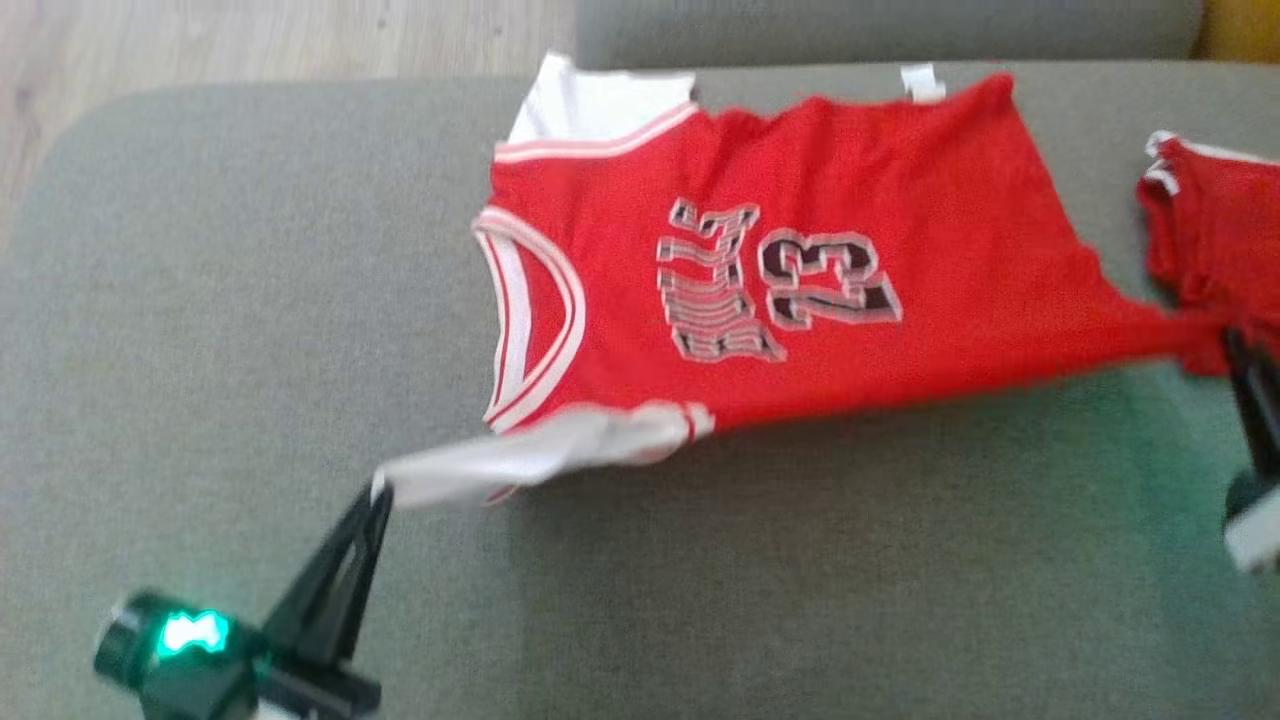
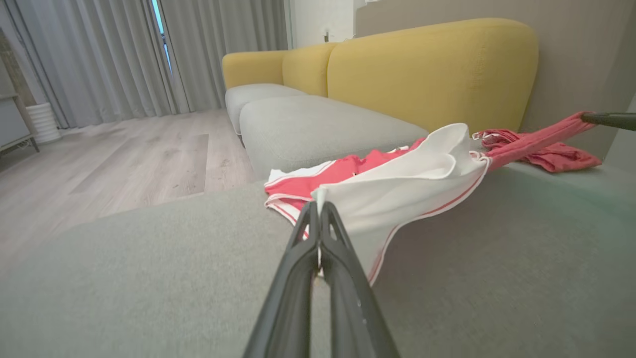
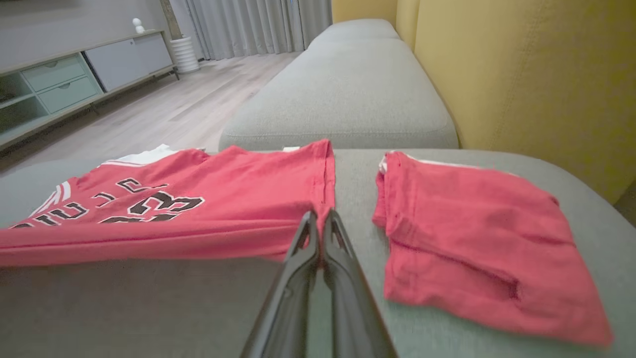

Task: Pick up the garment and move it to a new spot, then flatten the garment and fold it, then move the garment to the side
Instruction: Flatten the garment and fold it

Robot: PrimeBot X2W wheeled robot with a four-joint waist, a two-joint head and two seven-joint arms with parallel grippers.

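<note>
Left claw (image 1: 379, 491) clamped on the white sleeve of the jersey (image 1: 800, 270), right claw (image 3: 319, 216) clamped on its hem corner. Jersey stretched between them over the cushion (image 1: 200, 300). Folded red cloth (image 3: 472, 233), maybe shorts, just beside right claw.

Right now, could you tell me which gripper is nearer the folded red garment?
Right. The right gripper pinches the jersey hem beside the folded red garment; the left gripper holds the jersey's white sleeve, far across.
</note>
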